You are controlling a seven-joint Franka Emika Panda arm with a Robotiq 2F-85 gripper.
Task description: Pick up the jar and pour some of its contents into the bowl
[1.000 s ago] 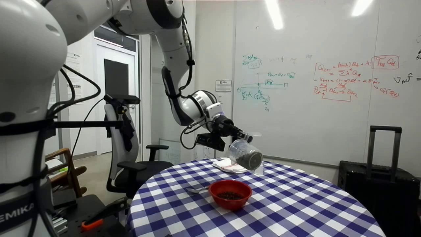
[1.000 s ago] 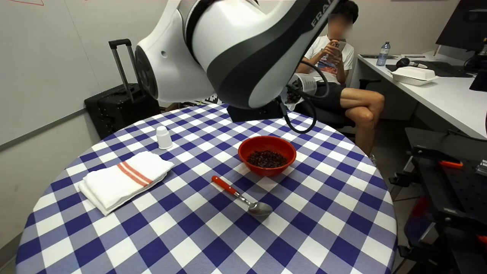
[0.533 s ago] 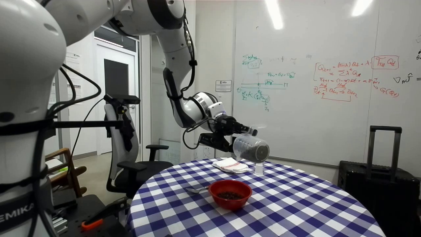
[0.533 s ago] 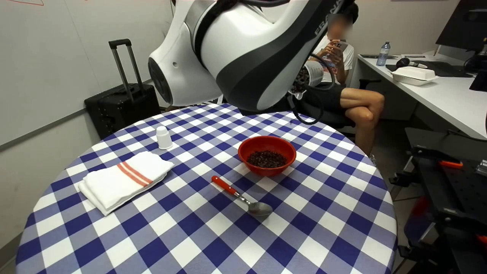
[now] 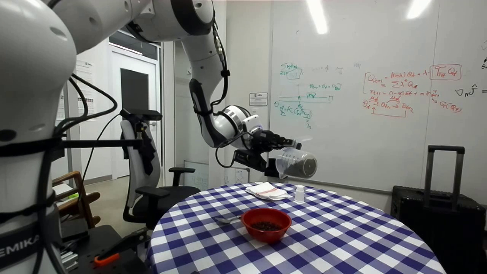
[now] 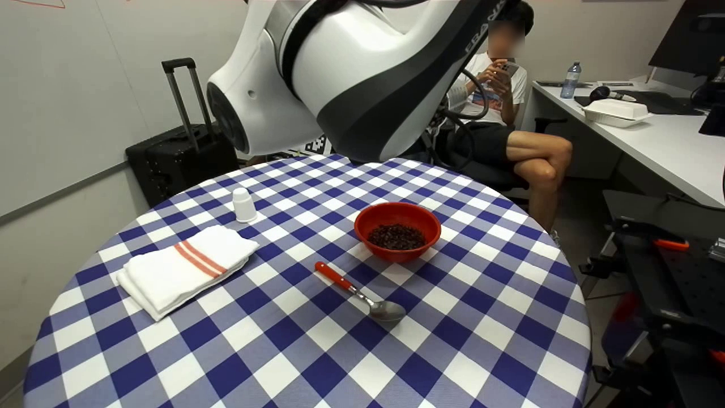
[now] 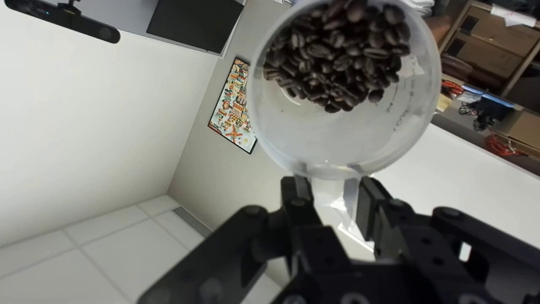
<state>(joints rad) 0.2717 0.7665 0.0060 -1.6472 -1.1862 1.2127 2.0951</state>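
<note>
My gripper is shut on the translucent handle of the jar. The jar is clear, with dark coffee beans gathered along one side; its open mouth faces the wrist camera. In an exterior view the jar lies tipped almost level in the air, base to the right, with the gripper at its upper side. In an exterior view the arm hides most of the jar. The red bowl stands on the table below and apart from the jar. The bowl holds dark beans.
A spoon with a red handle lies beside the bowl. A folded white towel and a small white upside-down cup stand on the checkered table. A person sits behind the table.
The jar has risen and moved right in an exterior view, tipping from base-down slant to nearly level. The white cup behind it now shows fully. The bowl looks unchanged.
</note>
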